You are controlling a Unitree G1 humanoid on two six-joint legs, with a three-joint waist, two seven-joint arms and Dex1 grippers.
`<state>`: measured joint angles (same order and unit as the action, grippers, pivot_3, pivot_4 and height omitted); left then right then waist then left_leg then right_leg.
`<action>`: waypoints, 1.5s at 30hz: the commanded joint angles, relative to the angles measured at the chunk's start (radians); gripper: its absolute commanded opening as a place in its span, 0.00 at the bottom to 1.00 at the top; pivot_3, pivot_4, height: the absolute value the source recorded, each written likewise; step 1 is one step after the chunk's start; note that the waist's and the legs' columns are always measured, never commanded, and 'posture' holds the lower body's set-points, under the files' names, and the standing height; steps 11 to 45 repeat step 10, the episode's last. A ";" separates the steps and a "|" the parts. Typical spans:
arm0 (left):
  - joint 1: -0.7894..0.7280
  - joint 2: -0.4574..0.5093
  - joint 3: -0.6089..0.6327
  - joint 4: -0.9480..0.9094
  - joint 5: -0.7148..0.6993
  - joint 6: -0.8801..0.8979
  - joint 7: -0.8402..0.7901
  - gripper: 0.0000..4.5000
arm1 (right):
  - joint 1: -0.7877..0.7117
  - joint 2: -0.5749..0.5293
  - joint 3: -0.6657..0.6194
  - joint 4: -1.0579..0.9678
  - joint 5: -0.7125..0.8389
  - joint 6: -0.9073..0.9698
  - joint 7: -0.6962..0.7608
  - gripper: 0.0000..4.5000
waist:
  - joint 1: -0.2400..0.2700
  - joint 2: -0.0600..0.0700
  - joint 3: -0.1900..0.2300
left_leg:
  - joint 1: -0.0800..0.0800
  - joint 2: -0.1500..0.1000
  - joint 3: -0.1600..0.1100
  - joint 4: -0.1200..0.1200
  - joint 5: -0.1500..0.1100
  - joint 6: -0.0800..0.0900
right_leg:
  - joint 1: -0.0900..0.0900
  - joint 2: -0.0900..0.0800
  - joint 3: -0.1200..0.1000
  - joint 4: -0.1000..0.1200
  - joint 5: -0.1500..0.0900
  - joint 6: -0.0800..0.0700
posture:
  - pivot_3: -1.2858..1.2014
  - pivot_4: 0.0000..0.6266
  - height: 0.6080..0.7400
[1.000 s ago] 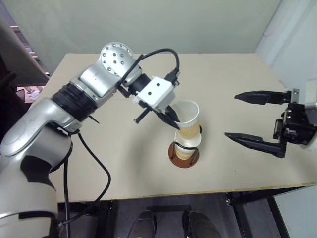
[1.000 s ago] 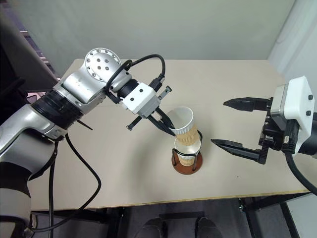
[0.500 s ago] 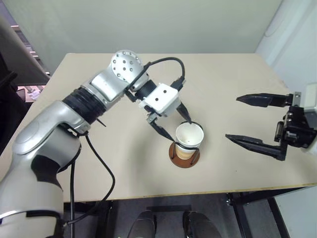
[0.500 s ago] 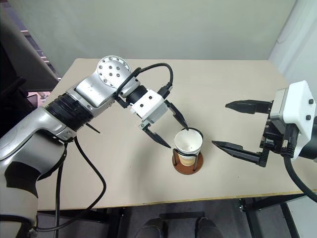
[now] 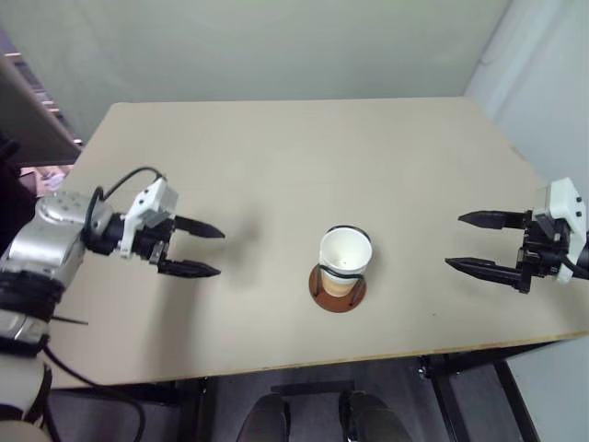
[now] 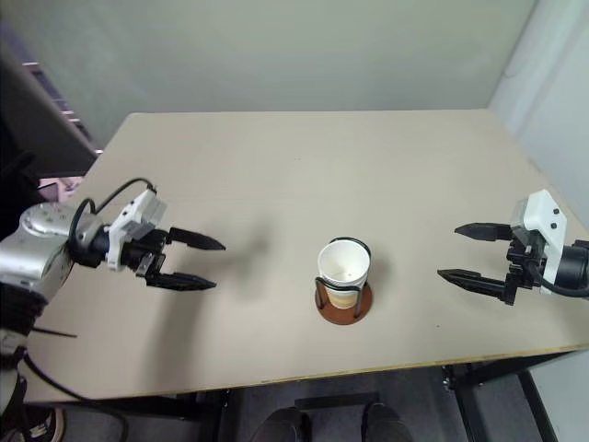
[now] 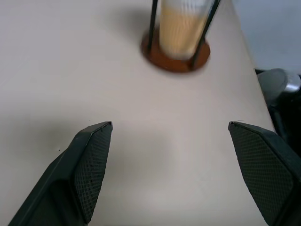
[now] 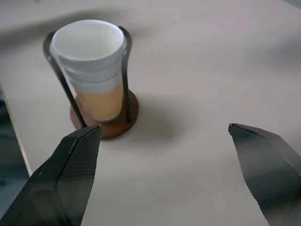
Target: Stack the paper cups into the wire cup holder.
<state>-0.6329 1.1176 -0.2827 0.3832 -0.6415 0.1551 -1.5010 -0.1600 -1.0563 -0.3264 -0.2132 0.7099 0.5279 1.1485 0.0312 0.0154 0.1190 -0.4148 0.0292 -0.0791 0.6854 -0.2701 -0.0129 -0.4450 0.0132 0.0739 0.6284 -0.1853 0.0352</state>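
The paper cups [image 5: 343, 261] stand nested one inside another in the wire cup holder [image 5: 337, 288], tan sides below, white rims stacked on top, near the middle of the table's front half. The black wire loops rise around the stack [image 8: 93, 77] from the reddish-brown disc base [image 7: 175, 60]. My left gripper [image 5: 206, 250] hovers open and empty well to the left of the holder, pointing toward it. On the right my right gripper [image 5: 477, 241] is open and empty too, aimed at the holder from near the table's right edge.
The beige table [image 5: 304, 157] is bare apart from the holder. Its front edge [image 5: 322, 365] runs just below the holder, and a pale wall stands behind the far edge.
My left gripper let go of the top cup, which dropped into the stack, then swung far left and away. The right gripper drew back to the right. The camera view shifted slightly.
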 commanded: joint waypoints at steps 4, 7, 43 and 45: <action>0.124 -0.006 0.201 -0.214 -0.008 0.106 0.101 0.94 | -0.070 0.036 0.015 -0.003 0.040 0.016 0.056 1.00 | -0.001 0.000 0.000 | 0.003 0.000 0.004 0.000 -0.002 0.004 | 0.001 0.000 0.003 0.001 0.002 -0.004 | 0.52 0.24 1.00; 0.156 -0.010 0.245 -0.248 0.008 0.134 0.106 0.94 | -0.092 0.038 0.043 -0.029 0.036 0.034 0.056 1.00 | -0.013 0.000 0.000 | 0.007 0.001 0.006 -0.002 -0.001 0.002 | 0.002 0.001 0.004 0.001 -0.001 -0.012 | 0.52 0.24 1.00; 0.176 -0.021 0.274 -0.269 0.022 0.156 0.110 0.94 | -0.125 0.053 0.075 -0.049 0.043 0.058 0.050 1.00 | -0.022 0.000 0.000 | 0.013 0.001 0.008 -0.004 0.000 0.002 | 0.005 0.001 0.005 0.003 -0.003 -0.016 | 0.52 0.24 1.00; 0.176 -0.021 0.274 -0.269 0.022 0.156 0.110 0.94 | -0.125 0.053 0.075 -0.049 0.043 0.058 0.050 1.00 | -0.022 0.000 0.000 | 0.013 0.001 0.008 -0.004 0.000 0.002 | 0.005 0.001 0.005 0.003 -0.003 -0.016 | 0.52 0.24 1.00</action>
